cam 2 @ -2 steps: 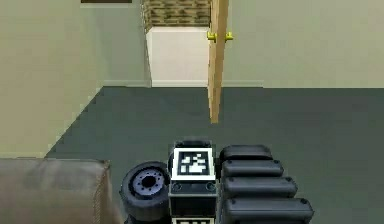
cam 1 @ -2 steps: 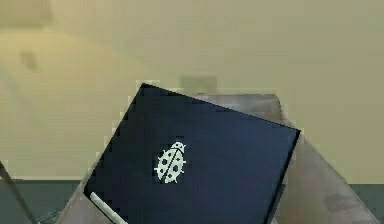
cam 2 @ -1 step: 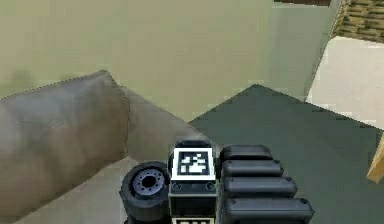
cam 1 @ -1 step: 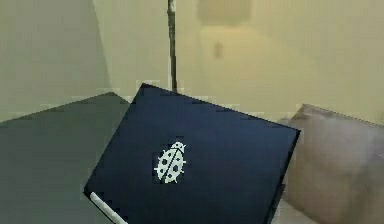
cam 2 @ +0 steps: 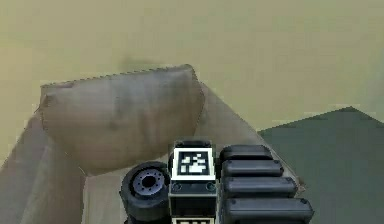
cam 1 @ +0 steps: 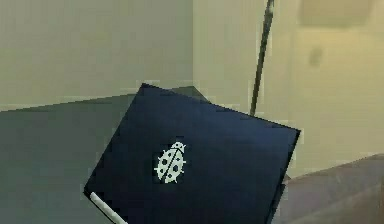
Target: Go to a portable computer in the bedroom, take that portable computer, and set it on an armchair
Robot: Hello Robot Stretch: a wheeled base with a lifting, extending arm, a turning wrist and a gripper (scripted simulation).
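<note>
A dark navy portable computer (cam 1: 195, 160), lid shut and marked with a white ladybird, fills the middle of the forward view, tilted with one corner up. A beige armchair (cam 2: 120, 115) faces me in the arm side view, its back cushion against the cream wall and its arms sloping down either side. The arm's dark segmented bar (cam 2: 255, 185) rises from the bottom edge with a white marked square (cam 2: 196, 165) on it. Left of that sits the gripper's (cam 2: 148, 190) round dark body, low over the armchair's seat. The forward view shows that it holds the computer.
A dark grey-green flat surface (cam 1: 50, 140) lies behind the computer and shows again as a grey-green surface (cam 2: 330, 135) at the arm side view's right. A thin dark pole (cam 1: 262, 55) stands by the cream wall. A brown padded edge (cam 1: 340, 190) sits at the forward view's bottom right.
</note>
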